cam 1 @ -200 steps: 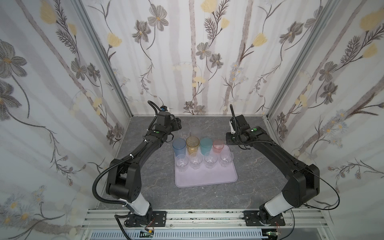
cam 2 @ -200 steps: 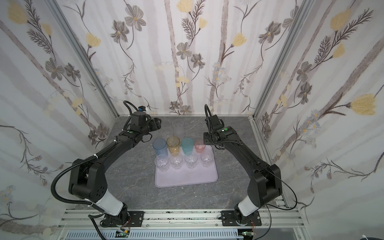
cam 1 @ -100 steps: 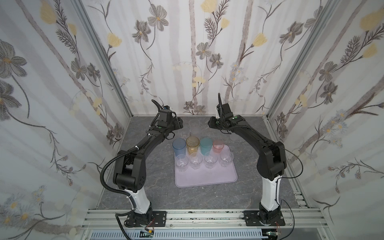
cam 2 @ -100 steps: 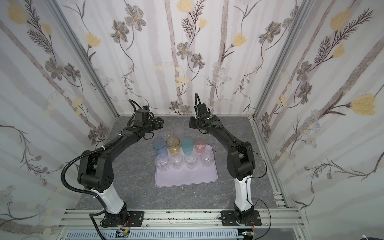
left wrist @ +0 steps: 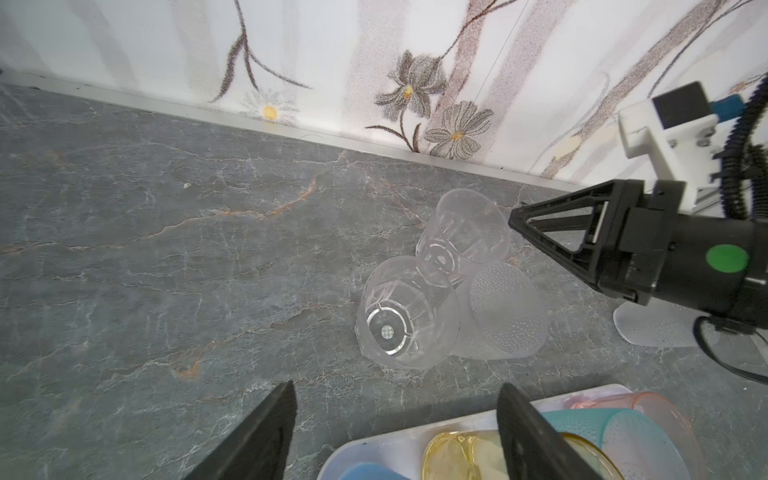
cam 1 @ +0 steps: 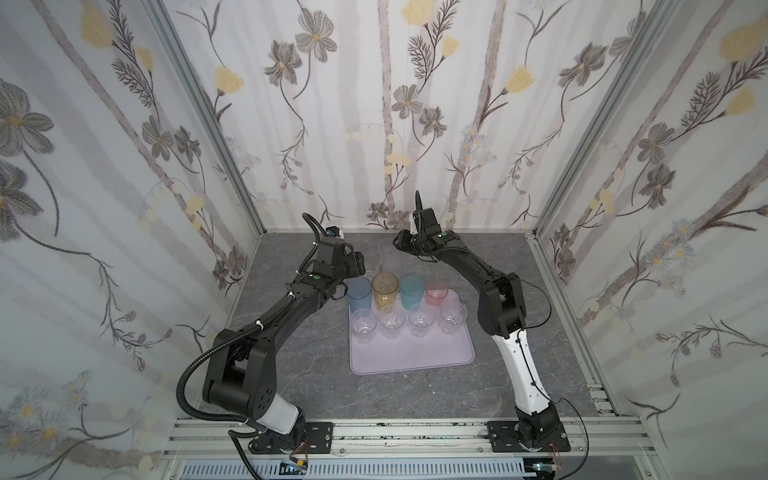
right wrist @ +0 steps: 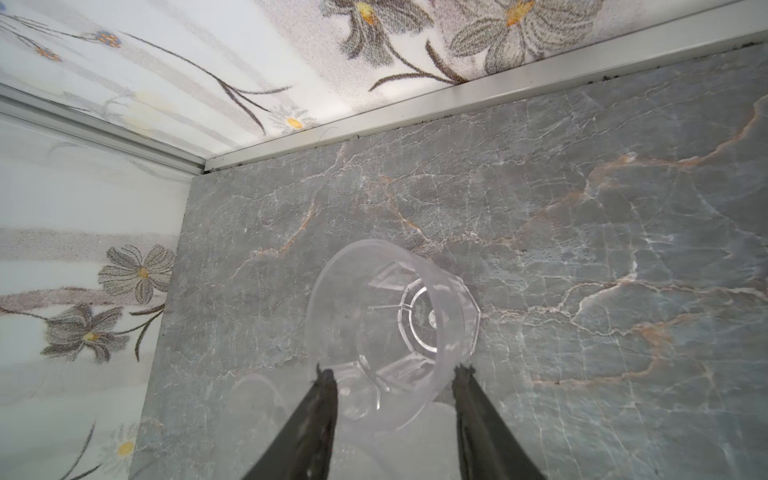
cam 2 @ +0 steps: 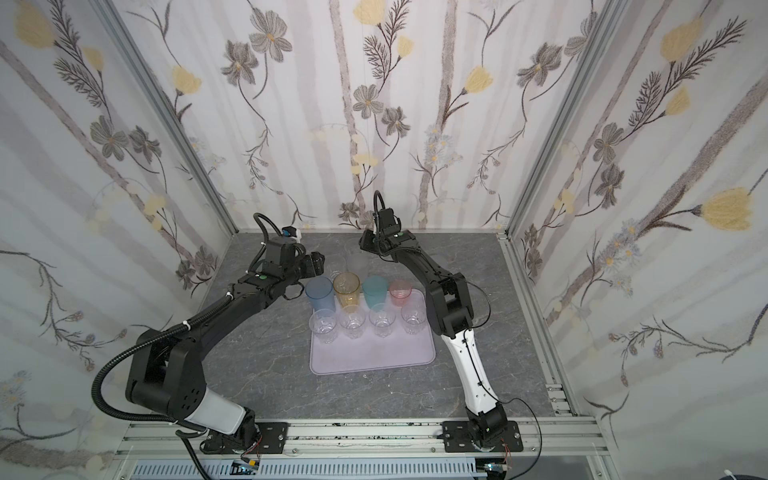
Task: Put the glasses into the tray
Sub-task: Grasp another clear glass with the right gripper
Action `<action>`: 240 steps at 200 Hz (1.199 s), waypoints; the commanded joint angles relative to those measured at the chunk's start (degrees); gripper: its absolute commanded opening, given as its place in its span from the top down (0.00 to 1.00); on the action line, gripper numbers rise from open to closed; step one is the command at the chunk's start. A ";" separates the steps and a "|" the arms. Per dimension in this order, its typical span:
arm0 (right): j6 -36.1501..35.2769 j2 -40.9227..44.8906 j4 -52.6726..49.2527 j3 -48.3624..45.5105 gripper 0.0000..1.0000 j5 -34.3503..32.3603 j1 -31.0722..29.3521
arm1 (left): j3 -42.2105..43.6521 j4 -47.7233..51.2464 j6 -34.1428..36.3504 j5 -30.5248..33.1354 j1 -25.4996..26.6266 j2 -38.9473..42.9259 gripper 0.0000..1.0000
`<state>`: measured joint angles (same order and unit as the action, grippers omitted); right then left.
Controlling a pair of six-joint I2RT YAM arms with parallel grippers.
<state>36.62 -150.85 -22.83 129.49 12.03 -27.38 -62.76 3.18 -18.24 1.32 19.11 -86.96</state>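
Eight glasses (cam 1: pixel 413 291) stand on the tray (cam 1: pixel 411 357), centre frame in both top views. Right gripper (right wrist: pixel 392 372) has swung from the tray's right edge up to the stragglers (cam 1: pixel 390 259) just above it. Its jaws are parted astride a clear tumbler (right wrist: pixel 390 316), not yet pinching. Left gripper (left wrist: pixel 395 388) is wide and empty. Next pickup likely.

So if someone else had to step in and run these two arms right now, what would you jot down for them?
Left gripper: open, empty, hovering at the far edge of the flat pale lilac plastic tray.
Right gripper: open, fingertips either side of a clear faceted plastic tumbler; no grip visible.
Done: eight glasses in the tray: blue, amber, teal and pink in the far row, four clear ones in the near row.
Left: at least four clear or frosted tumblers on the grey marbled table behind the tray, that one included, three bunched together.
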 commanded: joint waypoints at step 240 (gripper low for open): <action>-0.86 1.55 0.59 0.51 0.92 -1.90 1.31 | 4.98 -5.03 -0.63 3.49 0.49 9.70 0.21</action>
<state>36.75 -151.65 -22.83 131.87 11.18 -26.57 -57.84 0.25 -18.48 3.40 19.53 -79.02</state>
